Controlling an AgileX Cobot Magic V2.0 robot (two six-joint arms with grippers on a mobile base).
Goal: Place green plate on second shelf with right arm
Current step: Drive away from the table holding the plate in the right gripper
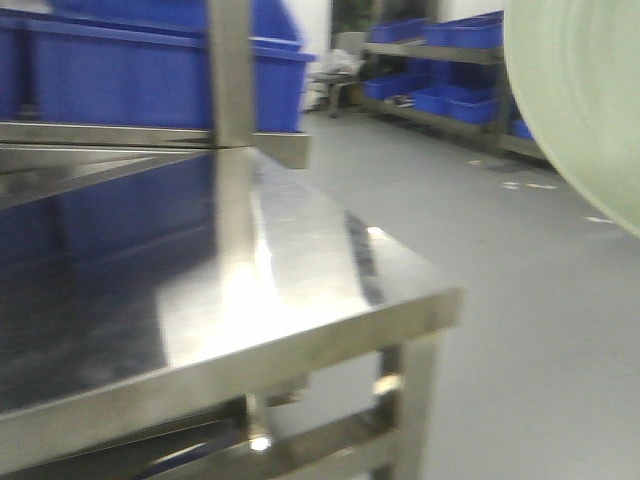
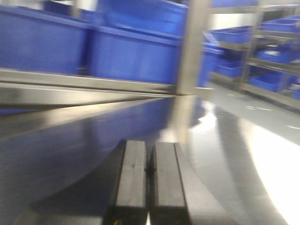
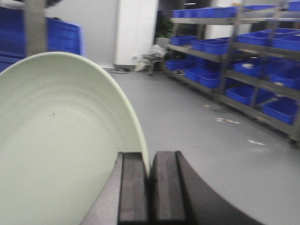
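A storeroom with a grey floor [image 1: 530,330] has racks of blue bins [image 3: 220,47] along its far right side, and a steel rack [image 1: 230,100] stands near left. The green plate [image 3: 61,140] hangs in the air right of that rack, tilted on edge. The right claw [image 3: 150,168] pinches its rim, pads narrow. The left claw [image 2: 149,164] is pressed together on nothing, low over the steel. The carry looks under way. Next the plate must be carried down the aisle before it can go onto the second shelf [image 1: 300,270].
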